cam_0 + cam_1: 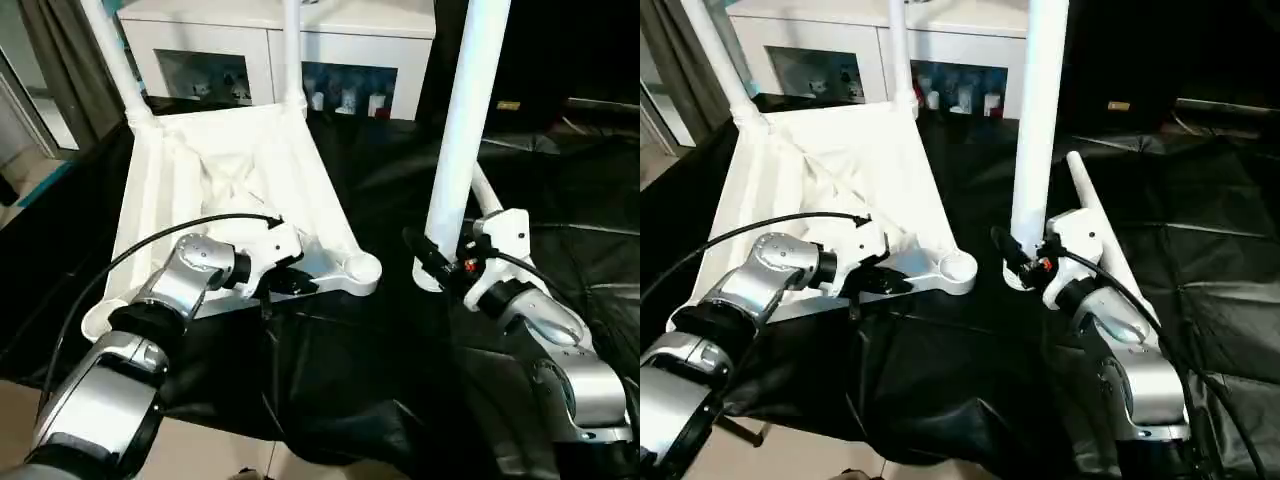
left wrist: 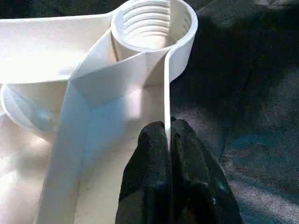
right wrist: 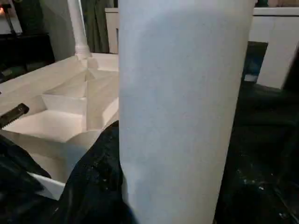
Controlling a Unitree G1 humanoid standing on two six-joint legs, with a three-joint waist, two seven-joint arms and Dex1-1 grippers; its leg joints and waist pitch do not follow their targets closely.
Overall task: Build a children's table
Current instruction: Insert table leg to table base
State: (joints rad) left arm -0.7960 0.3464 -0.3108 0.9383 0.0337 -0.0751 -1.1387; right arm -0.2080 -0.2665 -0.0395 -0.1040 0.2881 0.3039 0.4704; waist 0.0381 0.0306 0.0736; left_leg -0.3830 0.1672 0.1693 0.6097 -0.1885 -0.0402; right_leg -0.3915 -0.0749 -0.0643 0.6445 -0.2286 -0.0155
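Observation:
The white table top lies upside down on the black cloth, ribs facing up. Two legs stand in its far corners. The near right corner socket is empty, and its threads are visible in the left wrist view. My left gripper is shut on the top's thin rim just short of that socket, one finger on each side. Beside the socket, a third leg is held upright above the cloth with my right gripper shut around its lower end. Another leg lies behind that gripper.
A white cabinet with glass doors stands behind the table top. Black cloth covers the raised table under the work and spreads to the right. A grey curtain hangs at the far left.

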